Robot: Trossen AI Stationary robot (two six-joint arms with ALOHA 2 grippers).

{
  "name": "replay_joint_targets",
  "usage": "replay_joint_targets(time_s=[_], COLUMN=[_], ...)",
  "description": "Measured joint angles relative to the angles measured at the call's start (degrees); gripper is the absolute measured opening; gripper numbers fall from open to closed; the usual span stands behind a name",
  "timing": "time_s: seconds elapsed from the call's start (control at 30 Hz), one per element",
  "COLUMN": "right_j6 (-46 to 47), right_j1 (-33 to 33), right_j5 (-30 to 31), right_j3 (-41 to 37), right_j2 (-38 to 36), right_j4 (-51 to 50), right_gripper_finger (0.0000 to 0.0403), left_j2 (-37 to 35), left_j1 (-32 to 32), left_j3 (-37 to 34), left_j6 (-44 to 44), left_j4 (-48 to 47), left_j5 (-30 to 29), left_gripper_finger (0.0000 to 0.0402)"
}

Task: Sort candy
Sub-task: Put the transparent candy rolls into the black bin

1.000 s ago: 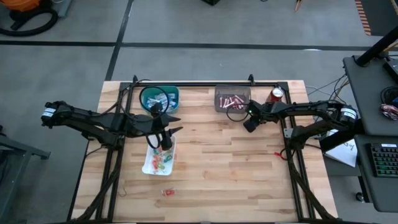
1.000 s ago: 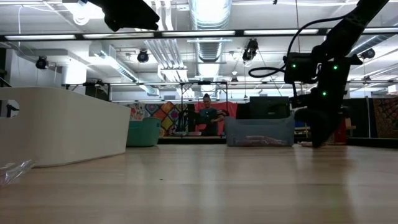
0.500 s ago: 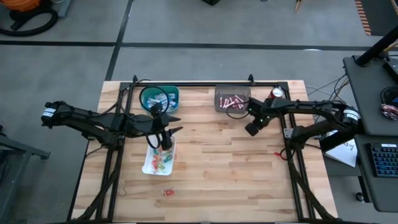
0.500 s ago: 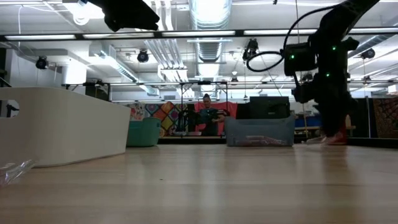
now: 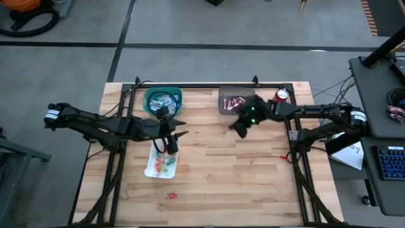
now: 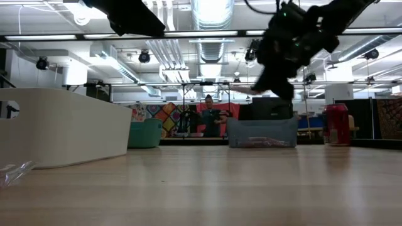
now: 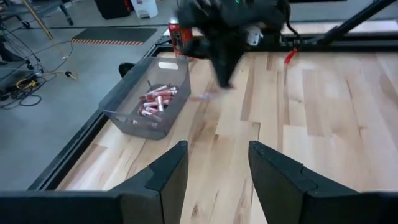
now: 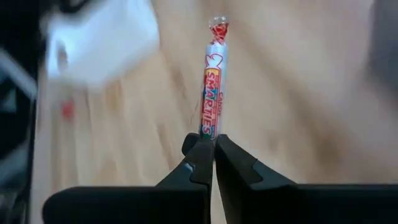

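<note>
Grip: right gripper (image 8: 213, 144) pinches only the tail of a Smarties roll (image 8: 212, 99).
Risk: roll could pivot and slip out.
Left gripper (image 7: 217, 163): open, empty.

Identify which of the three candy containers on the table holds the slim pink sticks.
The grey bin at the table's far edge, beside the red can. The teal bowl holds blue-and-white pieces, and the white tray holds small mixed-colour pieces.
</note>
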Motion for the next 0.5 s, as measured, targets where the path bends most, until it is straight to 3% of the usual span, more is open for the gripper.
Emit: replay_joint_targets(time_s=[0.07,0.17,0.33,0.5], right_j6=[-0.77,-3.33,-5.93,-6.02], right_j1=[-0.78,-2.32,-6.16,-9.8], right_j5=[3.44,13.86,30.62,33.02], right_j3=[1.69,5.44,12.93,18.26], right_j2=[0.16,0.18,1.34,6.81], right_j4=[4.17,3.8,-9.76,-18.75], right_gripper_finger=[0.0008,0.0009,0.0009,0.0009], left_j2=[0.92,1.81,2.12,2.1], left_j1=[0.0,0.0,0.0,-0.01], left_j3=[0.0,0.11,0.42,0.42], left_j6=[0.88,1.27,1.27,1.27], left_j4=[0.46,0.73,0.87,0.9], left_j5=[0.0,0.0,0.0,0.0], left_gripper_finger=[0.0152,0.0152,0.0152,0.0152])
